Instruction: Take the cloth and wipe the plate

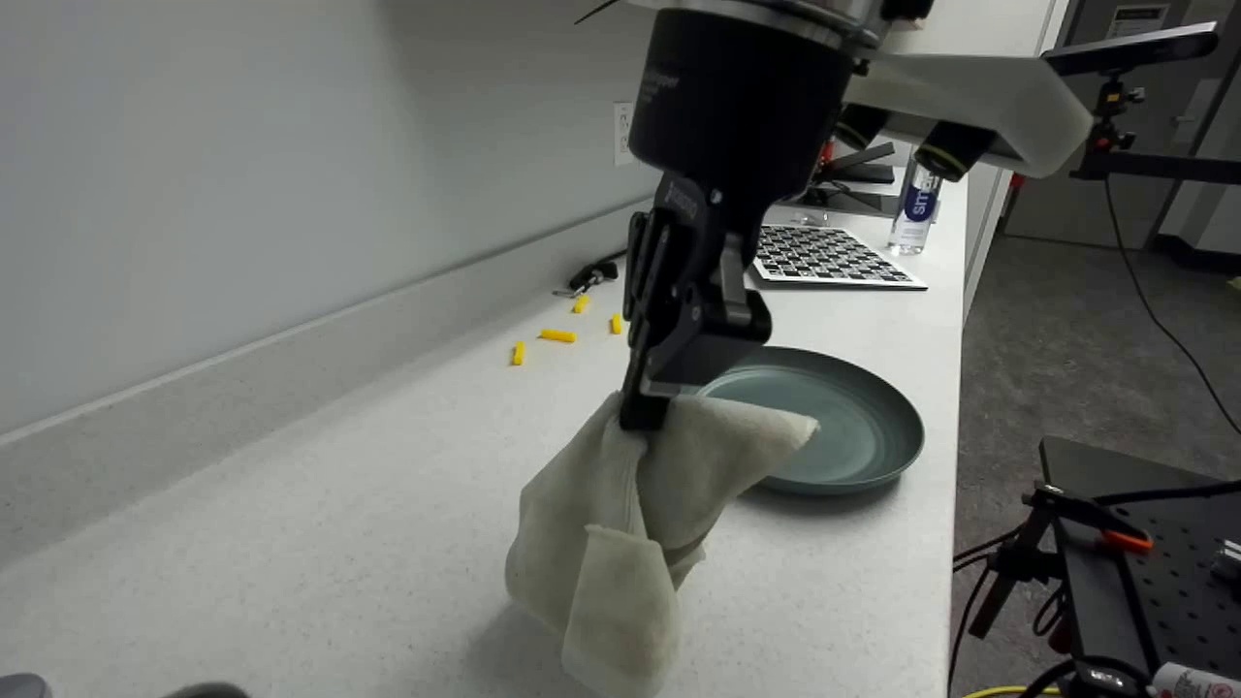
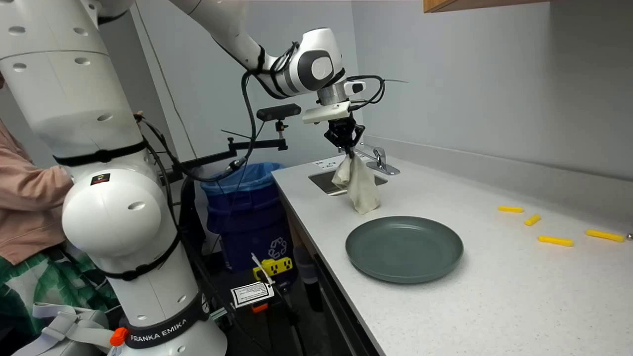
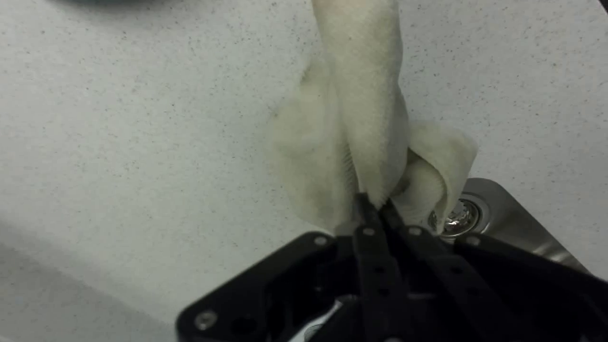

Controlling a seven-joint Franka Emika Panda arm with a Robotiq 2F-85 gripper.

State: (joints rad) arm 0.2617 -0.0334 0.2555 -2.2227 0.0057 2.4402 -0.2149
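Observation:
My gripper (image 1: 644,412) is shut on the cloth (image 1: 606,553), a wrinkled off-white rag that hangs in folds below the fingertips. In the wrist view the cloth (image 3: 363,80) is pinched where the two tips of the gripper (image 3: 377,204) meet. Whether its lower end touches the counter I cannot tell. The plate (image 2: 404,249), round and grey-green, lies flat on the counter beside the hanging cloth. Part of the plate (image 1: 853,427) is covered by the gripper and cloth in an exterior view. Only a dark sliver of its rim shows at the wrist view's top left.
A sink (image 2: 326,183) with a faucet (image 2: 380,160) lies behind the cloth. Several yellow sticks (image 2: 555,241) are scattered near the wall. A checkered board (image 1: 834,257) and a water bottle (image 1: 914,208) stand farther along the counter. A blue bin (image 2: 247,212) is beside the counter.

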